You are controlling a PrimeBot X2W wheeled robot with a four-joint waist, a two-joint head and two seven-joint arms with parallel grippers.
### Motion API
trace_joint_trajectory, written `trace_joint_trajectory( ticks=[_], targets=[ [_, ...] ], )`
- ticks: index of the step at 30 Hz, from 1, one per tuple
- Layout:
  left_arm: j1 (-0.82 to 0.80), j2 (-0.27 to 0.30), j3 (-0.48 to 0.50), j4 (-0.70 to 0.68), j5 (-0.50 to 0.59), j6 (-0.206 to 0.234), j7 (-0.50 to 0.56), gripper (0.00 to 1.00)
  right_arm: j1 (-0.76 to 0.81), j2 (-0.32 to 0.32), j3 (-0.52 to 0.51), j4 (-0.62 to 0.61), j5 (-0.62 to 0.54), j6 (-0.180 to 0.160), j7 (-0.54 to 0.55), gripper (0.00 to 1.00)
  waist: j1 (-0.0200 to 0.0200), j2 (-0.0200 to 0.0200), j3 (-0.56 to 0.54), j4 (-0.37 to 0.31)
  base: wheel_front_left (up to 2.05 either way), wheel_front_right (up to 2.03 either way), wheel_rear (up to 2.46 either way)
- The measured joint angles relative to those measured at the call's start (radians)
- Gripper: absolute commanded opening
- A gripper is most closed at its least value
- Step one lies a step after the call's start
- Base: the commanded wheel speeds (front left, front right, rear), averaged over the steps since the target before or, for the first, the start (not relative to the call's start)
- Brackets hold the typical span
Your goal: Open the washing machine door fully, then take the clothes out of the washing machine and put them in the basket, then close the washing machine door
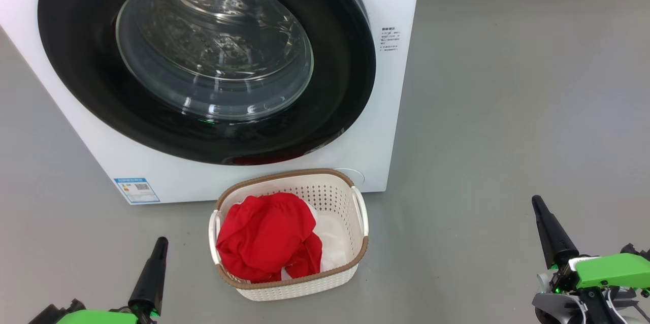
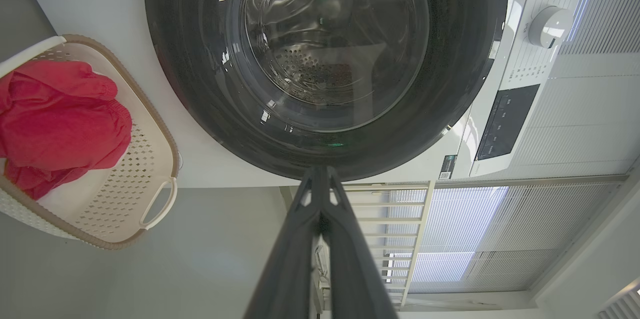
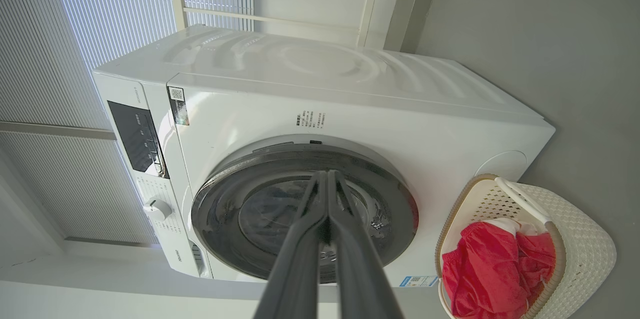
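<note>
The white washing machine stands ahead with its black-rimmed glass door lying flush against the front; through the glass I see bare steel drum. The cream basket sits on the floor just in front of the machine, and the red and white clothes lie heaped inside it. My left gripper is shut and empty, low at the left of the basket. My right gripper is shut and empty, well to the basket's right. The door and basket show in the left wrist view, the machine, door and clothes in the right wrist view.
Grey floor spreads wide to the right of the machine. A blue label marks the machine's lower left corner. The control panel with a round knob sits at the machine's top. Window blinds stand behind the machine.
</note>
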Motion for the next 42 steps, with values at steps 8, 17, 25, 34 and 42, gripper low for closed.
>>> trace_joint_trajectory(
  ticks=[8,17,25,34,42],
  targets=[
    [0.0,0.0,0.001,0.0,0.0,0.0,0.0,0.0,0.0,0.0,0.0,0.0,0.0,0.0,0.002,0.0,0.0,0.0,0.0,0.0,0.0,0.0,0.0],
    [0.0,0.0,0.001,0.0,0.0,0.0,0.0,0.0,0.0,0.0,-0.001,0.0,0.0,0.0,0.002,0.0,0.0,0.0,0.0,0.0,0.0,0.0,0.0],
    [0.0,-0.001,0.001,0.0,0.0,0.0,0.0,0.0,0.0,0.0,-0.002,0.0,0.0,0.0,0.003,0.0,0.0,0.0,0.0,0.0,0.0,0.0,0.0],
    [0.0,-0.001,0.002,0.0,0.0,0.0,0.0,0.0,0.0,0.0,-0.002,0.0,0.0,0.0,0.003,0.0,0.0,0.0,0.0,0.0,0.0,0.0,0.0],
    [0.0,-0.002,0.002,0.0,0.0,0.0,0.0,0.0,0.0,0.0,-0.003,0.0,0.0,0.0,0.003,0.0,0.0,0.0,0.0,0.0,0.0,0.0,0.0]
  ],
)
